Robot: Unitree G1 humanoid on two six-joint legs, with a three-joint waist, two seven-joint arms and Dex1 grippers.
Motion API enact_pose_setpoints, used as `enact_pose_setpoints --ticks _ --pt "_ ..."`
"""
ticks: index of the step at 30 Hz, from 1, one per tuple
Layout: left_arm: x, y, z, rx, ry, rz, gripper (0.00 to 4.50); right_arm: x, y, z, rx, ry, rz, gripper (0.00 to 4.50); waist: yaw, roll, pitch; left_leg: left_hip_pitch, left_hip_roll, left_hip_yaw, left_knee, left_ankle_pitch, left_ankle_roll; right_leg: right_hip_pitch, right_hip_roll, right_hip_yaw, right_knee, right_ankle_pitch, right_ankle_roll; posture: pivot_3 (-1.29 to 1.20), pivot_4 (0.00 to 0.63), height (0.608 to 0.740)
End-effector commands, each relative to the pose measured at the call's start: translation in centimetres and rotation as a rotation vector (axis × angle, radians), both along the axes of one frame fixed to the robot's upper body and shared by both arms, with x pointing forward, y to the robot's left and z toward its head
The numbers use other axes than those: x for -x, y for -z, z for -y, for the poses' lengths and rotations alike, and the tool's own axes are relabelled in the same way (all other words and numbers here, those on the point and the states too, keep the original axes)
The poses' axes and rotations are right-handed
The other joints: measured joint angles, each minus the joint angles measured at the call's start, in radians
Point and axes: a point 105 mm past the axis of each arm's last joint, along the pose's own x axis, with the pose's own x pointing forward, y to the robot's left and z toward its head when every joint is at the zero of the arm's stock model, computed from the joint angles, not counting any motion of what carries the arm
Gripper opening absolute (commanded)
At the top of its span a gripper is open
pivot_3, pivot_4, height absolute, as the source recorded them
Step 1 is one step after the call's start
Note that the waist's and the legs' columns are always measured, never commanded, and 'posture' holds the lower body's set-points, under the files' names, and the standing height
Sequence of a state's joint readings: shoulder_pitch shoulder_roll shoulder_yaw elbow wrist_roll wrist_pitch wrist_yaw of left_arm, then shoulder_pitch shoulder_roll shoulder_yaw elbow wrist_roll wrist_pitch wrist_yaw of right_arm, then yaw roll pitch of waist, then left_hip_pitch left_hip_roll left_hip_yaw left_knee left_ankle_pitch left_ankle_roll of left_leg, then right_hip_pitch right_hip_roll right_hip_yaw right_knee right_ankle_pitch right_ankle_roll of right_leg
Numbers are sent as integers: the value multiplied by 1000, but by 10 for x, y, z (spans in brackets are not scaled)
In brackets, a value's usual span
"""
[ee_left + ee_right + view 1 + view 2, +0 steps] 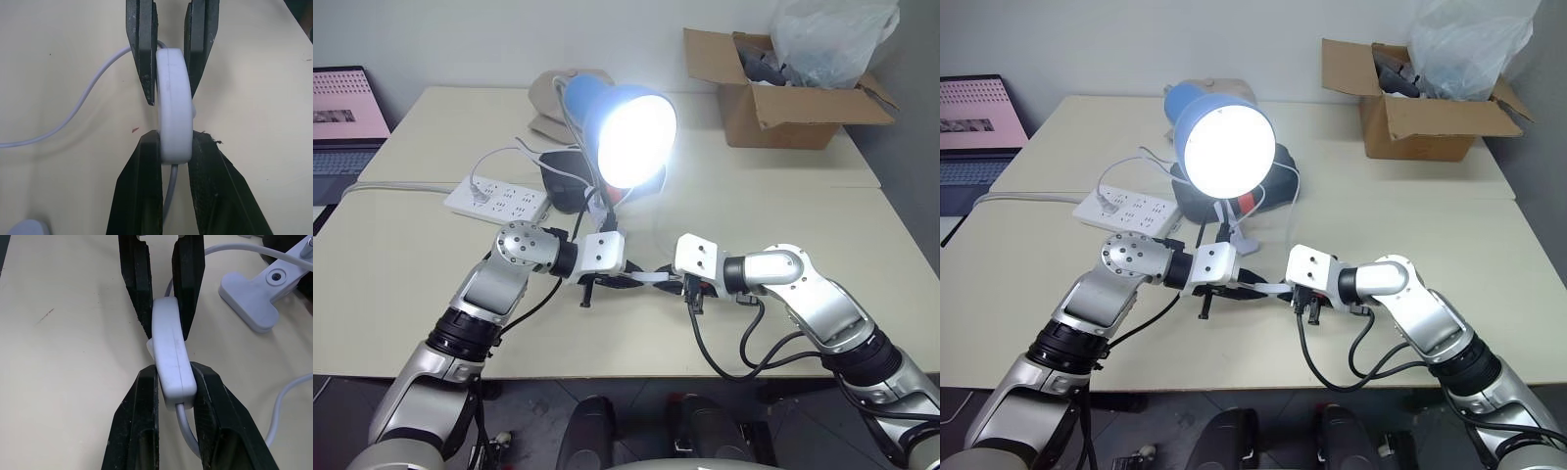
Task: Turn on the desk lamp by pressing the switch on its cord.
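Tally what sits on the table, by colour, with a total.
White: 2 - six-outlet plastic power strip, lamp's clip base
Blue: 1 - lit bell-shaped desk lamp
Brown: 1 - open cardboard box
Black: 1 - dark pouch
Total: 5

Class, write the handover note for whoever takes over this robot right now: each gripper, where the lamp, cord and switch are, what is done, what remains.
Left gripper: shut on the switch, at one end.
Right gripper: shut on the switch at the opposite end, facing the left one.
Desk lamp: stands on the table behind the grippers, bulb lit.
Cord: trails from the switch across the table; clip base close by.
Done: lamp is on.
Left: probably only release the switch and draw both arms back.
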State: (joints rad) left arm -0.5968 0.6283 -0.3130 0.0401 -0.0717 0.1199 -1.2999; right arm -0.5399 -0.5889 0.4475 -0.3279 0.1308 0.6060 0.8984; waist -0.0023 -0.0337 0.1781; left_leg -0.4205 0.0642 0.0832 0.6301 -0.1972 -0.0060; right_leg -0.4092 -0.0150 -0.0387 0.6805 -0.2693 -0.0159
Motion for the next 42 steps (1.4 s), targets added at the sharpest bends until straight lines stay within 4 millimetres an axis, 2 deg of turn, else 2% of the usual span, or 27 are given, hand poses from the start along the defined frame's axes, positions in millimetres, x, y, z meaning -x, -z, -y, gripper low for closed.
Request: enact_pose_setpoints --ticks 1,7,15,18,22,27,31,33,34,39,42 --pt "-2 -10 3 16 8 59 394 2 -20 -6 -74 -26 42 1268 0 0 0 0 0 0 0 0 0 0 0 0 0 0 0 0 150 740" --pt "-2 -9 2 3 13 66 394 5 -24 -2 -82 -38 27 2637 0 0 0 0 0 0 0 0 0 0 0 0 0 0 0 0 150 740" --pt "-14 0 9 3 -19 70 394 16 -47 17 -103 -6 49 4494 2 0 0 0 0 0 0 0 0 0 0 0 0 0 0 0 150 740" --pt "-20 6 17 1 -24 73 394 24 -53 38 -100 70 56 4500 5 0 0 0 0 0 0 0 0 0 0 0 0 0 0 0 150 740" --pt "-40 13 28 -12 -77 100 394 36 -57 71 -107 236 67 4500 18 0 0 -1 -1 -1 0 0 0 0 -1 -2 0 0 0 0 150 740" --pt "-57 17 37 1 -114 114 394 49 -54 87 -114 346 59 4500 8 0 0 -1 -1 -1 1 0 0 0 -1 0 0 1 1 0 150 740" --pt "-59 17 46 23 -91 105 394 57 -50 93 -113 407 50 4500 3 0 0 -1 -1 -2 1 0 0 0 -1 -1 0 1 1 0 150 740" --pt "-59 16 47 35 -84 98 1096 60 -47 96 -108 429 47 4500 2 0 0 -1 -1 -2 1 0 0 0 -1 -1 0 1 2 0 150 740" --pt "-59 16 47 40 -79 91 1181 61 -46 97 -104 441 48 4500 2 0 0 -1 -1 -2 1 0 0 1 -1 -1 0 0 2 0 150 740" --pt "-60 11 45 57 -82 82 2265 61 -44 100 -105 463 51 4500 1 0 0 -1 -2 -2 1 0 0 0 -1 -1 -1 1 2 0 150 740" --pt "-55 6 35 68 -86 65 2781 56 -44 104 -102 476 65 4500 0 -1 0 -1 -1 -2 1 0 0 0 -1 -1 0 1 2 0 150 740"
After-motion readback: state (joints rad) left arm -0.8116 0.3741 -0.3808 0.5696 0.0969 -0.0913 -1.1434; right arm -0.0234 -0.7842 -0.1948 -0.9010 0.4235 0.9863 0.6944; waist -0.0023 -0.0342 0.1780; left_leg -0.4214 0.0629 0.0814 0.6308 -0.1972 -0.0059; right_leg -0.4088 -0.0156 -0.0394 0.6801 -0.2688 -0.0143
